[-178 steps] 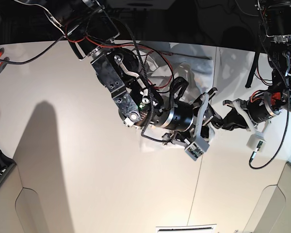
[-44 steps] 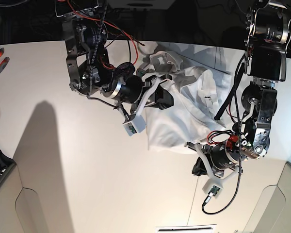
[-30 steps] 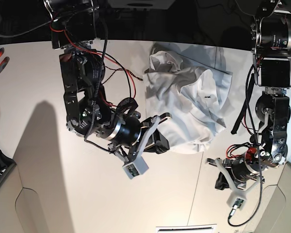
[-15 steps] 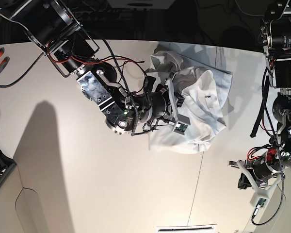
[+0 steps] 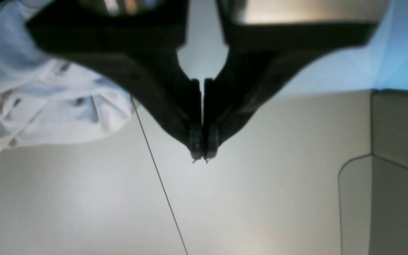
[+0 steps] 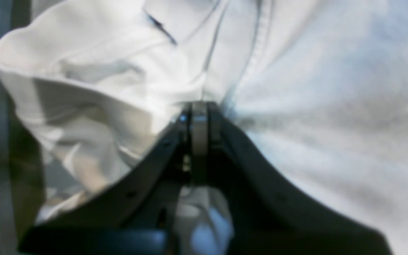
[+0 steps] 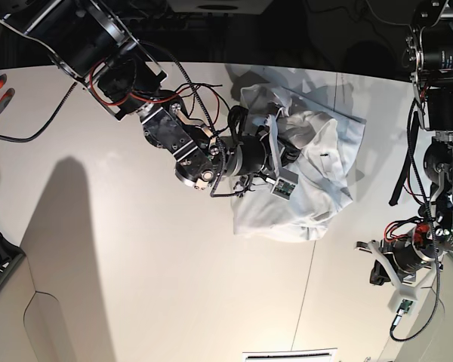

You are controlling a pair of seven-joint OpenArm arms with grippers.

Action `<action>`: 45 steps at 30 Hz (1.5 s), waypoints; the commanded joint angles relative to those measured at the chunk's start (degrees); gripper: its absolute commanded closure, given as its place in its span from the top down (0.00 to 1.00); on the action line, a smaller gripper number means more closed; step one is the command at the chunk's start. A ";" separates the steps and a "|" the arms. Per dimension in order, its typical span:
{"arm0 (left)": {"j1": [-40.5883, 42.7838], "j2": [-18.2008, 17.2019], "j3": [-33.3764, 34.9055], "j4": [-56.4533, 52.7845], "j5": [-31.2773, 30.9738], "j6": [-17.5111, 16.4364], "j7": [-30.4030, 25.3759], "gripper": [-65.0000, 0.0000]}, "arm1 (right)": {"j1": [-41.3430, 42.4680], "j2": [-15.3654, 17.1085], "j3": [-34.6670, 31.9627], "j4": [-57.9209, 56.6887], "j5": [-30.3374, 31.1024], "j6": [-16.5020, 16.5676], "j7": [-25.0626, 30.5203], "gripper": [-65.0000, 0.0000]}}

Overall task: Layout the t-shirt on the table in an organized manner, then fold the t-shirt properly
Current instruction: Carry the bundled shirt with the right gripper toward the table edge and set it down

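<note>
Right gripper (image 6: 198,106) pinching a fold of the t-shirt (image 6: 313,106), black jaws pressed together with a strip of white cloth caught between them and more cloth bunched underneath. Just ahead of the tips, a stitched seam running away from the gripper; off to one side, a puffed, rumpled lump of fabric; to the other, smoother cloth spreading out. In the base view, right gripper (image 7: 287,147) buried in the upper middle of the t-shirt (image 7: 317,188), crumpled into a heap rather than laid flat. Long axis of the heap running diagonally, from a bunched end at the desk's far edge down toward the near side, lower hem edge curved and lying below the gripper. Which end holds the collar: cannot tell.

Left gripper (image 5: 203,154) pressed together on nothing, tips meeting above bare desk (image 5: 260,198). Beside it, a thin dark seam line (image 5: 158,173) slanting across the desk; beyond that line, a rounded edge of the t-shirt (image 5: 48,117), well apart from the tips. In the base view, left gripper (image 7: 377,273) low by the desk's near corner, clear of the cloth.
</note>
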 commanded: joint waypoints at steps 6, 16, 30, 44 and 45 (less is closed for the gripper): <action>-1.38 -0.81 -0.26 0.85 -0.61 0.02 -1.07 0.02 | -1.42 0.28 11.04 -0.90 -5.77 -20.04 -4.15 0.00; -1.36 -0.79 -0.26 0.85 -3.91 -0.02 -1.07 0.02 | -3.26 0.33 35.63 -0.85 -9.94 -39.50 -7.37 0.00; -0.11 2.43 -0.26 0.85 -5.51 0.00 -1.09 0.02 | -3.23 0.31 62.53 -0.85 -4.72 -42.62 -6.40 0.00; 0.98 3.98 -0.26 0.85 -6.78 0.00 -2.58 0.02 | -3.23 0.33 64.61 10.14 0.87 -31.98 -4.83 0.00; 0.98 3.98 -0.26 0.85 -6.78 0.00 -2.62 0.02 | -3.23 0.31 64.61 12.46 1.22 -31.52 -5.22 0.00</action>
